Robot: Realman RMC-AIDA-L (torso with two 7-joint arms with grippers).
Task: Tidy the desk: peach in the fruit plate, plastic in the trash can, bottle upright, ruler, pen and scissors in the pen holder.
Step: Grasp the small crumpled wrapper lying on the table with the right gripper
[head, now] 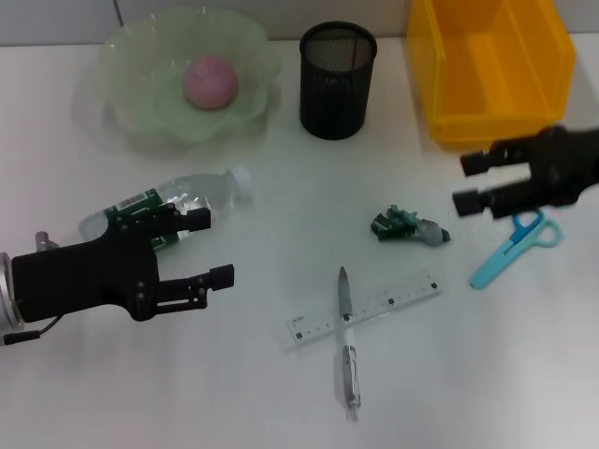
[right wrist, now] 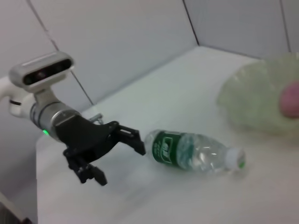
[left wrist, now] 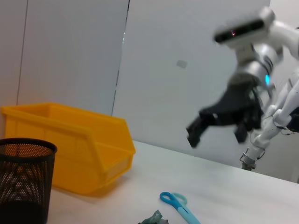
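Note:
The pink peach (head: 210,80) lies in the pale green fruit plate (head: 131,56) at the back left. The bottle (head: 178,208) lies on its side on the desk (head: 262,393), cap toward the right. My left gripper (head: 213,247) is open and empty, just in front of the bottle. My right gripper (head: 466,182) is open and empty, above the blue-handled scissors (head: 515,245) and right of the crumpled green plastic (head: 407,226). The pen (head: 346,341) lies across the clear ruler (head: 365,309). The black pen holder (head: 337,79) and yellow trash can (head: 491,65) stand at the back.
The left wrist view shows the trash can (left wrist: 70,144), pen holder (left wrist: 23,182), scissors (left wrist: 180,207) and my right gripper (left wrist: 216,134) raised above the desk. The right wrist view shows the bottle (right wrist: 191,151), fruit plate (right wrist: 252,100) and my left gripper (right wrist: 119,163).

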